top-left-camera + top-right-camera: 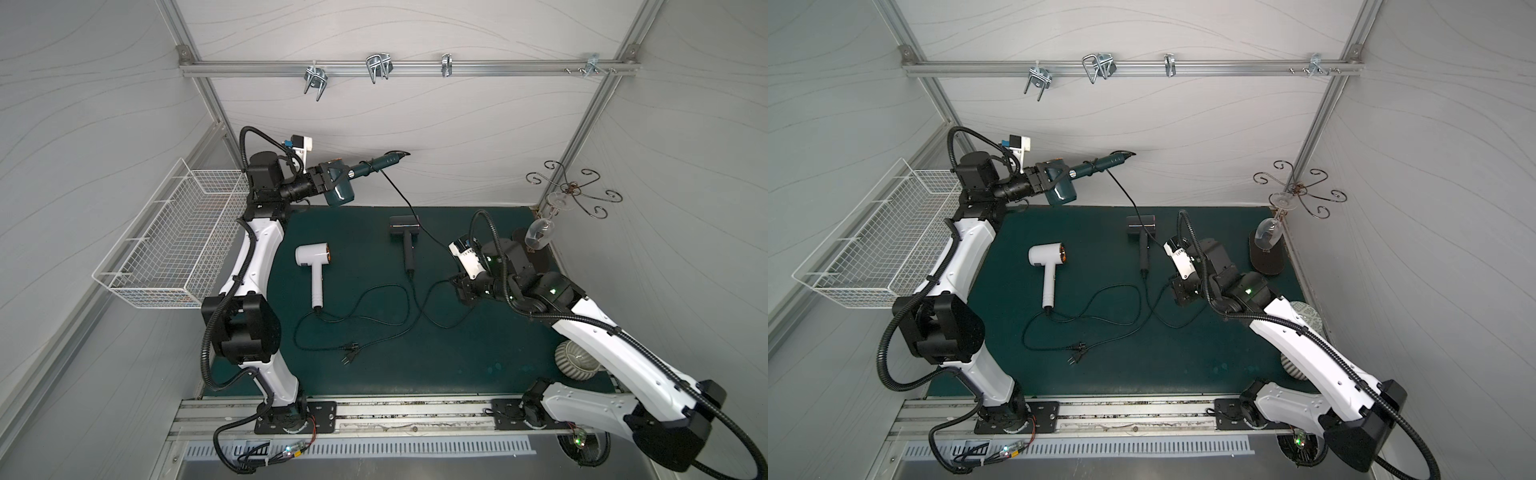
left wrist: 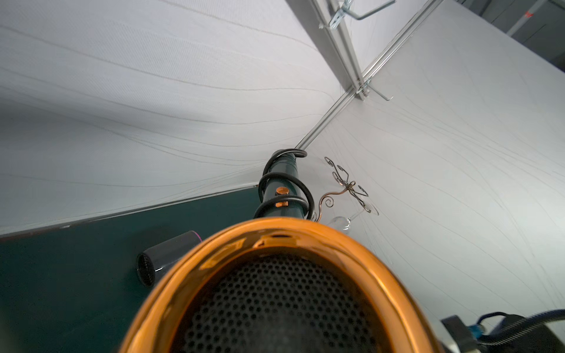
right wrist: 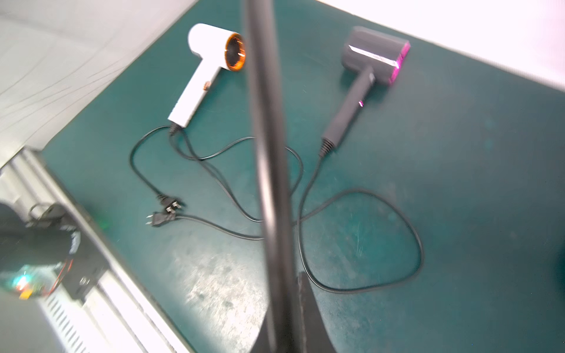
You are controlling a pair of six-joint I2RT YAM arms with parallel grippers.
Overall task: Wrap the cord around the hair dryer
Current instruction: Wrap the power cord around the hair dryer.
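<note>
The left arm's jaws clamp the head of a teal, copper-rimmed hair dryer [image 1: 338, 195], held aloft over the far left edge of the dark green counter [image 1: 415, 365]. Its handle points along the back wall, toward the right arm's side. Its black rubber cord [image 1: 401, 194], looped several times round the handle, slants down to the right arm's jaws, closed tight on it. That arm, nearer the free length, looks placed to lead the next turn.
</note>
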